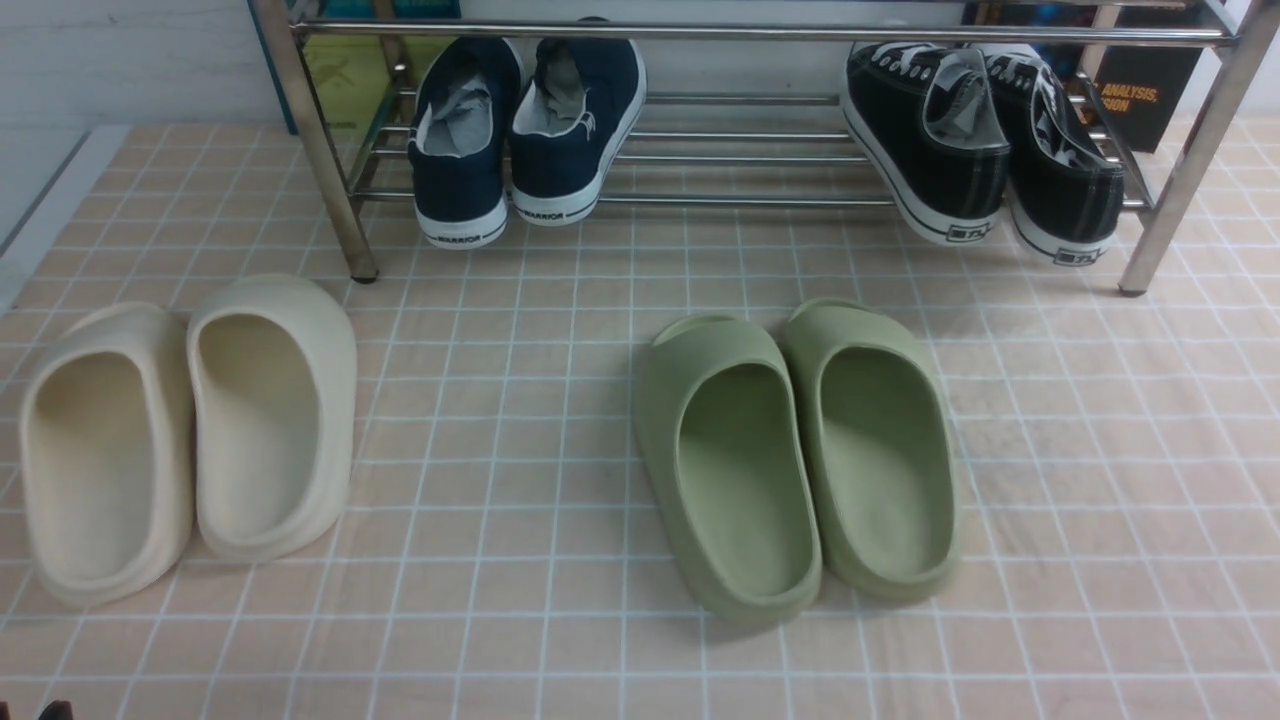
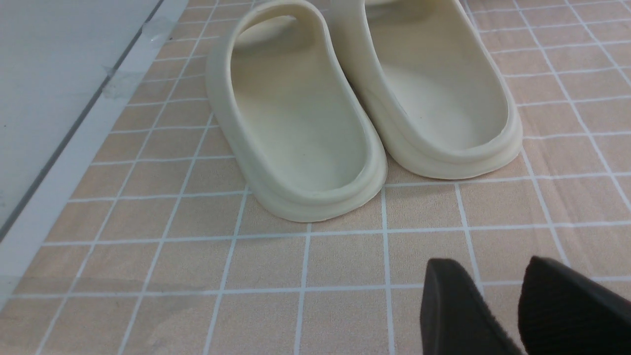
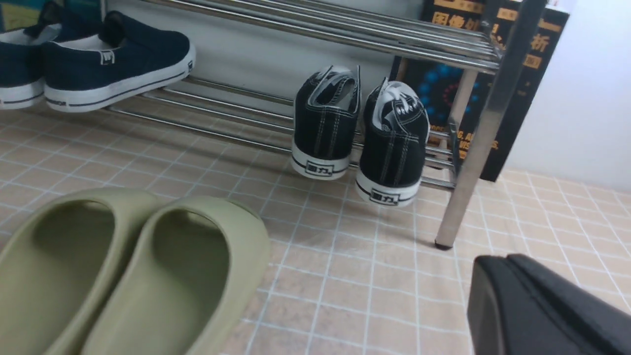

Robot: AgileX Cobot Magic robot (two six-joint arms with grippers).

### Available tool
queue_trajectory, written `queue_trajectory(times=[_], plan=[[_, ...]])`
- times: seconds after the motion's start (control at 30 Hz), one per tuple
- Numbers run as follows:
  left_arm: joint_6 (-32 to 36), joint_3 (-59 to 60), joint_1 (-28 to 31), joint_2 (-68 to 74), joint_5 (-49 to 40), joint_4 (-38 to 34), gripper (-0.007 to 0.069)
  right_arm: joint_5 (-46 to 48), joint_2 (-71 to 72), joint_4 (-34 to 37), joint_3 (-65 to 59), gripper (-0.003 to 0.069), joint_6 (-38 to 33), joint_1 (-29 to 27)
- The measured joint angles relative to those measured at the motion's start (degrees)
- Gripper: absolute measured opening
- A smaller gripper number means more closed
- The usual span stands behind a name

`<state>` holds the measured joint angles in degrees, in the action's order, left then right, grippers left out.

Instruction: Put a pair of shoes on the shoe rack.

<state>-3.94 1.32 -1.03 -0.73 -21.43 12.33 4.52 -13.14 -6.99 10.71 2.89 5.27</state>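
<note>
Front view: the pair of shoes [image 1: 985,150], black canvas low-top sneakers with white laces, grey lining and white-edged soles bearing a heel label, rests on the lower bars of the shoe rack [image 1: 720,160] at its right end, heels toward the camera and overhanging the front bar. Navy slip-on sneakers [image 1: 525,135] occupy the rack's left end. Cream slides [image 1: 190,440] and green slides [image 1: 800,450] lie on the tiled floor [image 1: 500,400].

Left wrist view: the left gripper [image 2: 498,305] stands with its fingers parted, holding nothing, near the cream slides' heels.

Right wrist view: the right gripper [image 3: 537,305] is closed and empty, above the floor beside the rack's right front leg [image 3: 485,123].
</note>
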Motion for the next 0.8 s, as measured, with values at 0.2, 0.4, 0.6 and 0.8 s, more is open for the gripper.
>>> queue_trajectory(times=[0.2, 0.4, 0.6, 0.8], plan=[[0.0, 0.0, 0.0, 0.0, 0.0, 0.0, 0.0237, 0.2, 11.4, 0.6, -11.8, -0.0019, 5.2, -11.7], [0.0, 0.0, 0.0, 0.0, 0.0, 0.2, 0.0237, 10.2, 13.7, 0.6, -12.1, -0.0019, 10.2, -14.5], [0.0, 0.0, 0.0, 0.0, 0.0, 0.4, 0.0237, 14.2, 13.7, 0.6, -12.0, -0.0019, 10.6, -10.1], [0.0, 0.0, 0.0, 0.0, 0.0, 0.5, 0.0237, 16.1, 13.7, 0.6, -11.8, -0.0019, 10.7, -7.2]])
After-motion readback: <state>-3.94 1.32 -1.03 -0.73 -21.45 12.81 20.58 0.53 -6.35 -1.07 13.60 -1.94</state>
